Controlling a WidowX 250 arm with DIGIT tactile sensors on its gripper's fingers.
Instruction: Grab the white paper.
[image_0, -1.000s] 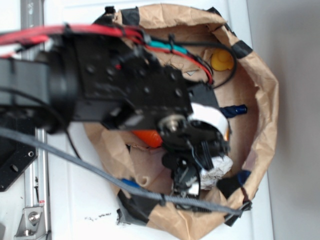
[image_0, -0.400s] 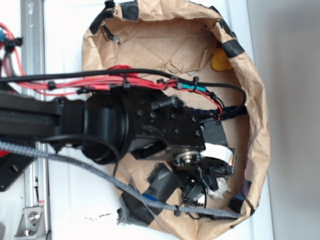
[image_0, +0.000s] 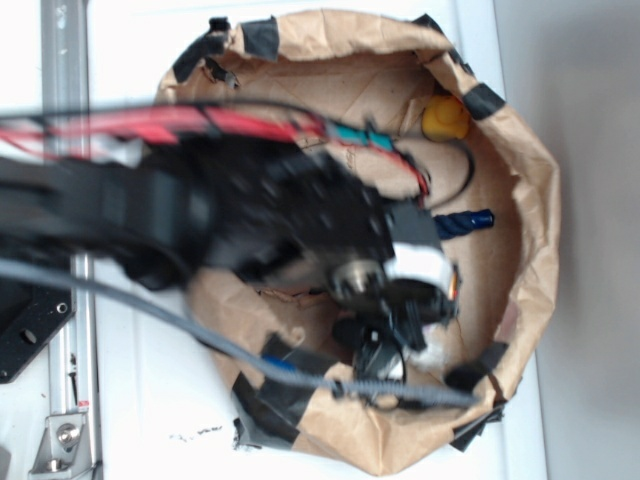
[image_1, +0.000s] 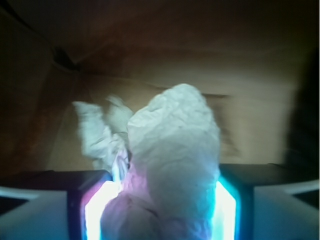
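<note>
Wrist view: the crumpled off-white paper wad (image_1: 172, 165) sits pinched between the black gripper's (image_1: 165, 210) two glowing fingers (image_1: 97, 210), jaws closed narrowly against its sides. Overhead, the wad (image_0: 432, 350) lies low in the brown paper-lined basket (image_0: 535, 230), near its taped rim. Since 0.4 seconds ago the blurred arm has shifted, with a dark blue cylindrical object (image_0: 468, 221) still in view; a yellow knob-shaped toy (image_0: 446, 118) rests beyond.

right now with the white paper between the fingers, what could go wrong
The white paper is a loose crumpled wad and a flap sticks out to one side, so it may slip or tear free as the hand lifts. In the exterior view the arm's cables hang close to the brown paper bag wall and could snag it.
</note>
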